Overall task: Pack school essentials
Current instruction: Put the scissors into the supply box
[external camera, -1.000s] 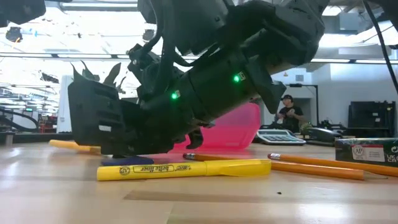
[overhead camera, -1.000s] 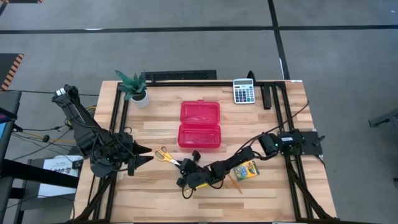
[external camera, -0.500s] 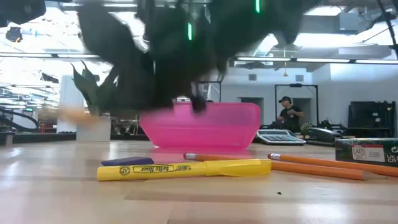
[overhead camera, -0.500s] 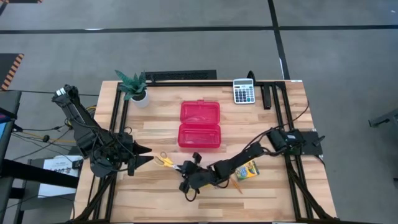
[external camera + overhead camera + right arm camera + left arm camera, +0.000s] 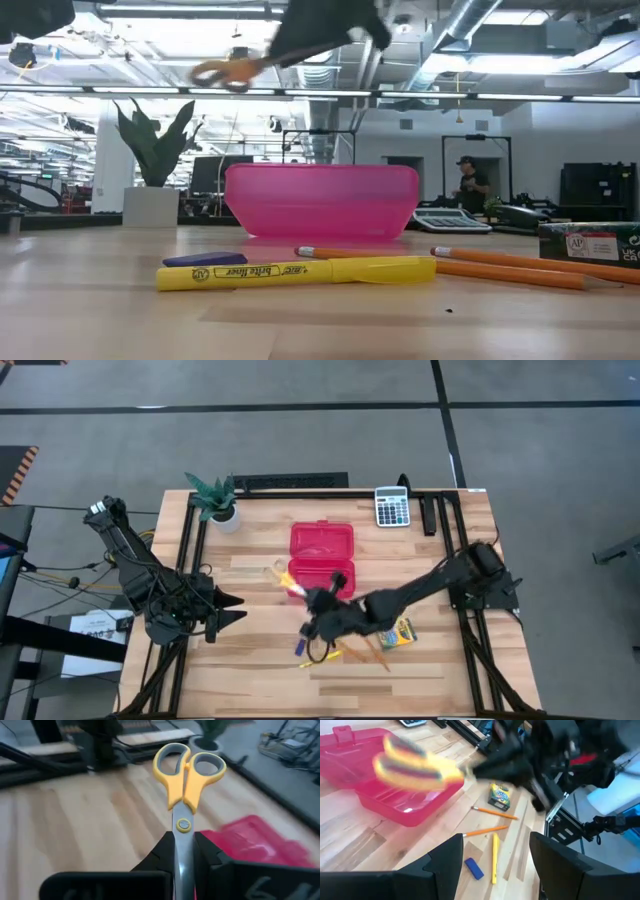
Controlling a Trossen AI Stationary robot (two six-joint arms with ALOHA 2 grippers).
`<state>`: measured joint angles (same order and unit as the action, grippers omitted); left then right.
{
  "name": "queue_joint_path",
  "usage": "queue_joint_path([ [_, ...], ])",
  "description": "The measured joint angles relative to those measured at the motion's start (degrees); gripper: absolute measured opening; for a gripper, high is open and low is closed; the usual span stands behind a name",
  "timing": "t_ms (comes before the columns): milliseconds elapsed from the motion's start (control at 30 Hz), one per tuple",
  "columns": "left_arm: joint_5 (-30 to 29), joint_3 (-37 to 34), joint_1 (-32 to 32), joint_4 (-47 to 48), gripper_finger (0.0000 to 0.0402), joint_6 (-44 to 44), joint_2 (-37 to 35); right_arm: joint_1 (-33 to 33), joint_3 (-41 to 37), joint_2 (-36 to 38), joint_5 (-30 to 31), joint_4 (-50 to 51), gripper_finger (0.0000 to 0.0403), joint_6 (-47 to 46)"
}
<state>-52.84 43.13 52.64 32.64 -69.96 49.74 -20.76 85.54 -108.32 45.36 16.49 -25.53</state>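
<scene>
Right wrist view: right hand [image 5: 184, 851] clamps scissors [image 5: 186, 775] by blades, handles forward, lifted over pink case [image 5: 321, 564] for dropping in; left hand [image 5: 232, 608] waits agape near left edge.

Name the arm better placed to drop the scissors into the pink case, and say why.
The right. Its end effector grips the scissors by the blades, raised beside the open pink case. The left end effector waits near the table's left edge, holding nothing.
</scene>
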Motion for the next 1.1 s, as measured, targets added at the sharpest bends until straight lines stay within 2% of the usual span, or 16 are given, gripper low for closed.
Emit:
queue_joint_path([
  [133,0.0,0.0,-0.01,0.0,0.0217,0.48,0.0,1.55,-1.22,5.27,-0.29,7.22,0.0047,3.84],
  [267,-0.27,0.0,0.01,-0.02,0.0217,0.44,0.0,2.95,-8.95,12.21,-4.9,5.64,0.0046,6.01],
  [400,-2.16,0.0,0.01,-0.08,0.0217,0.22,-0.01,3.33,-21.28,19.93,-7.86,-1.41,0.0048,7.76],
  [567,-7.17,0.0,0.0,-0.2,0.0217,-2.24,0.0,5.56,-35.23,25.3,-14.62,-20.14,0.005,11.44],
  [700,-8.76,0.0,-0.01,-0.15,0.0217,-3.19,0.0,9.11,-43.41,23.95,-19.34,-31.47,0.0051,11.23],
  [800,-9.29,0.0,-0.01,-0.06,0.0217,-4.54,0.0,11.83,-46.49,22.22,-21.89,-39.01,0.0051,11.03],
  [967,-9.44,0.0,0.0,0.04,0.0217,-4.89,-0.02,16.1,-47.04,16.21,-30.27,-45.52,0.0051,11.0],
  [1100,-9.02,0.0,-0.01,0.27,0.0217,-4.89,-0.02,17.74,-47.07,11.28,-34.5,-50.65,0.0052,9.78],
])
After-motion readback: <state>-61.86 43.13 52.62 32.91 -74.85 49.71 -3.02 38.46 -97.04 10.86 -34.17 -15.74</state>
